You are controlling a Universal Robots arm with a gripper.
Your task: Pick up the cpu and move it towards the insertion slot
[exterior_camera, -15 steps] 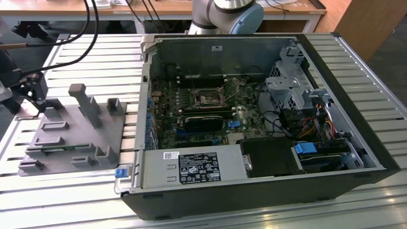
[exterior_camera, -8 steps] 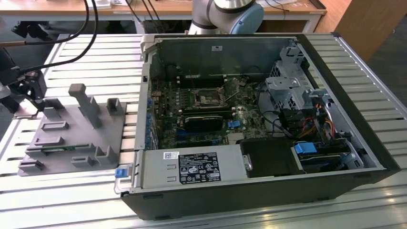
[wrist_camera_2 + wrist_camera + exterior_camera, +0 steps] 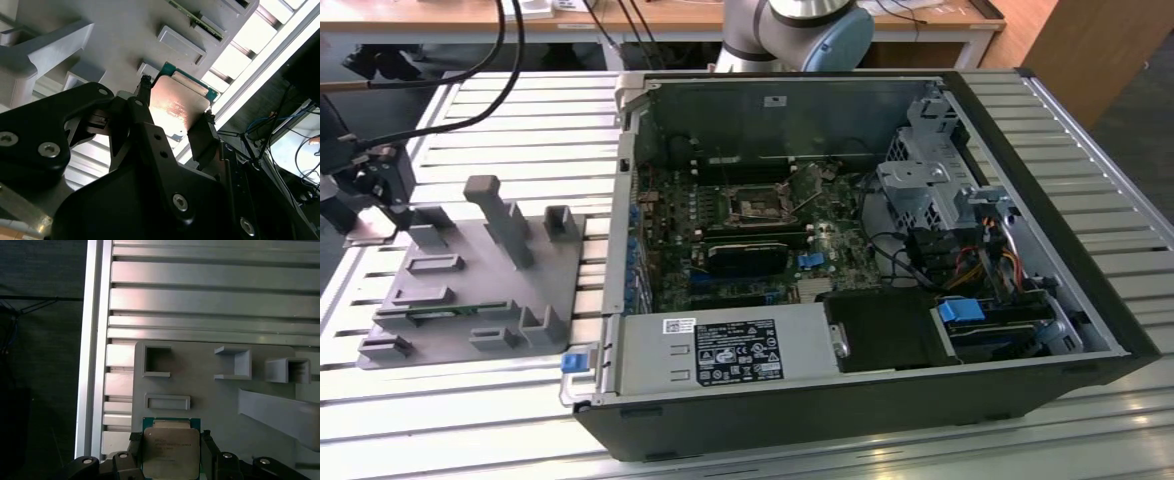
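Exterior view first: what are you working around?

You have the table [image 3: 480, 420], and on it the open case [image 3: 854, 410] with the fixture [image 3: 467, 290] close beside it, toward the exterior view's left.

What is in the case?

The green board fills the floor, with the slot [image 3: 758, 205] near its middle. A labelled box sits at the near wall, and a drive cage and loose cables are on the exterior view's right. The case walls stand high around the slot.

And the fixture?

It carries upright posts and several pockets. In the first wrist view the square pocket [image 3: 157, 362] and the long shallow one [image 3: 167, 401] hold nothing that I can see.

Where is the cpu?

In both wrist views the cpu [image 3: 182, 107] [image 3: 170, 450] sits over the fixture, between your gripper [image 3: 177, 100] [image 3: 170, 437].

Do I have it?

I judge yes. The fingers [image 3: 205, 135] press on two opposite edges, clamped on the chip. I cannot tell whether it has cleared the fixture.

How do I do this well?

Keep the chip level and grip only its edges. Rise straight so no corner catches a pocket or post. Carry it high enough to pass the case wall, and travel slowly, because a thin edge grip can slip.
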